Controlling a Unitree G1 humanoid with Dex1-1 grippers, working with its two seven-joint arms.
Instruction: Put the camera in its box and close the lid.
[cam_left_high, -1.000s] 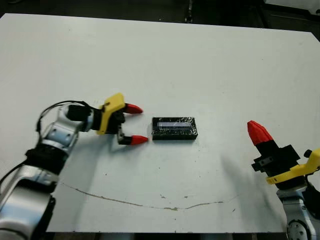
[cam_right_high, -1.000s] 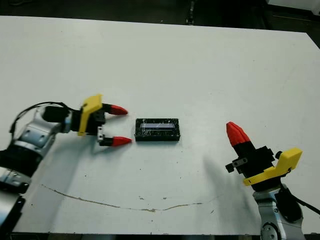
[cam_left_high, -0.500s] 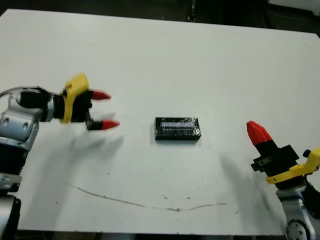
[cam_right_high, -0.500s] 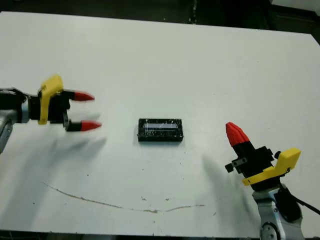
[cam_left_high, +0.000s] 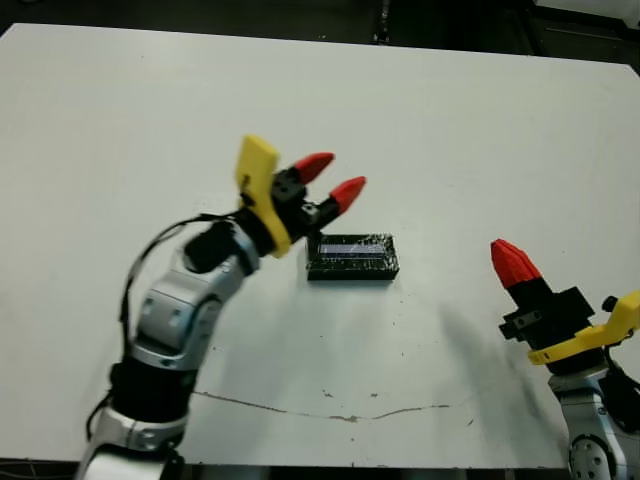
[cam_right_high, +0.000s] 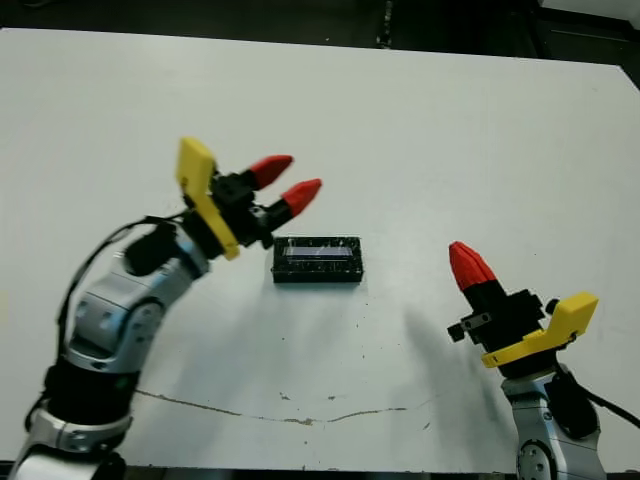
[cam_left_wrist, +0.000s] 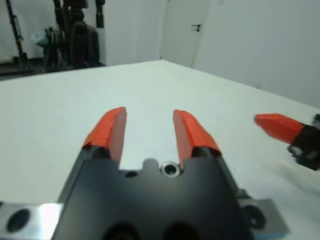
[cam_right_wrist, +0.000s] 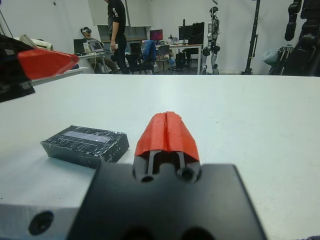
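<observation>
— Where is the box just now?

— Near the middle of the white table, lying flat, with the lid seated on it — the black top with its grey strip faces up. The camera itself cannot be seen.

— And the left gripper?

— Raised off the table, just to the box's left and a little beyond its far edge. Its two red fingertips are spread with a clear gap between them and nothing in it; they point up and toward the robot's right, over the box's left end, not touching it.

— The right gripper?

— Well apart from the box, out to the robot's right and nearer the front edge. Its fingers are pressed together into one red wedge — empty, aimed roughly toward the box.
</observation>
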